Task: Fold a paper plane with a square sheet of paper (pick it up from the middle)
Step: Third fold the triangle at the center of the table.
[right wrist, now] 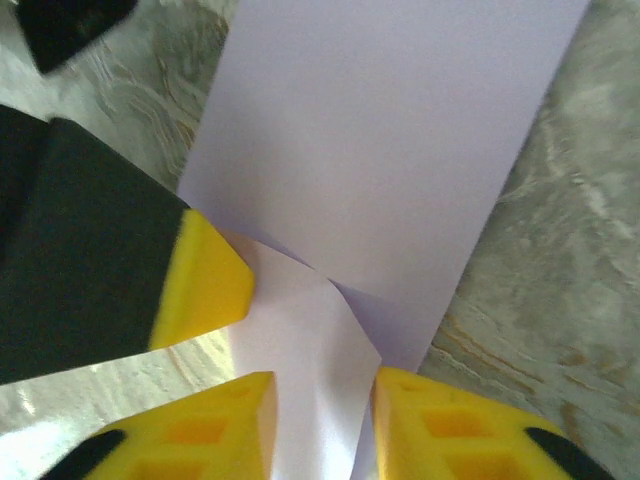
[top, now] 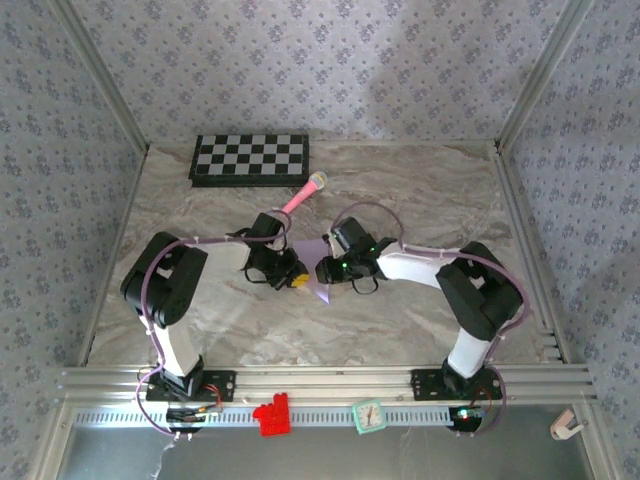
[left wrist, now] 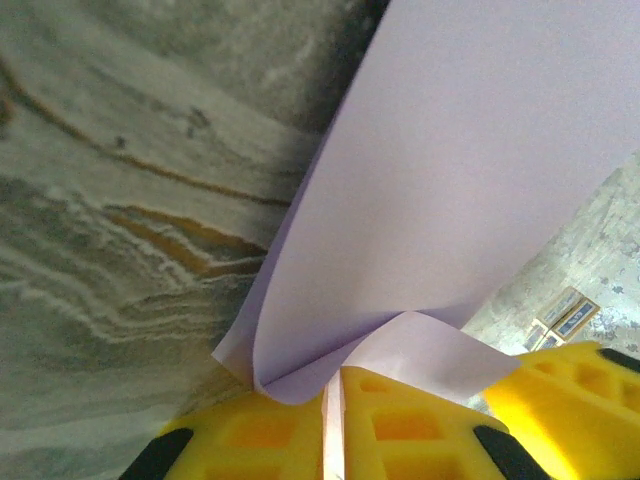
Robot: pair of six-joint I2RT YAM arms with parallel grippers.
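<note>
Marble table (top: 420, 190), sheet (left wrist: 450, 180) mid-fold
The left gripper (left wrist: 333, 400) pinches the sheet; the right gripper (right wrist: 322, 385), spread beside it, may let the fold spring open

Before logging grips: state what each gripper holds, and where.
Left gripper pinches the paper at a folded edge; right gripper is open astride the paper, gripping nothing.

Top external looks down from behind over the grey marbled counter (top: 420, 190); both close wrist cameras share the pale-lavender paper sheet (left wrist: 450, 180).
</note>
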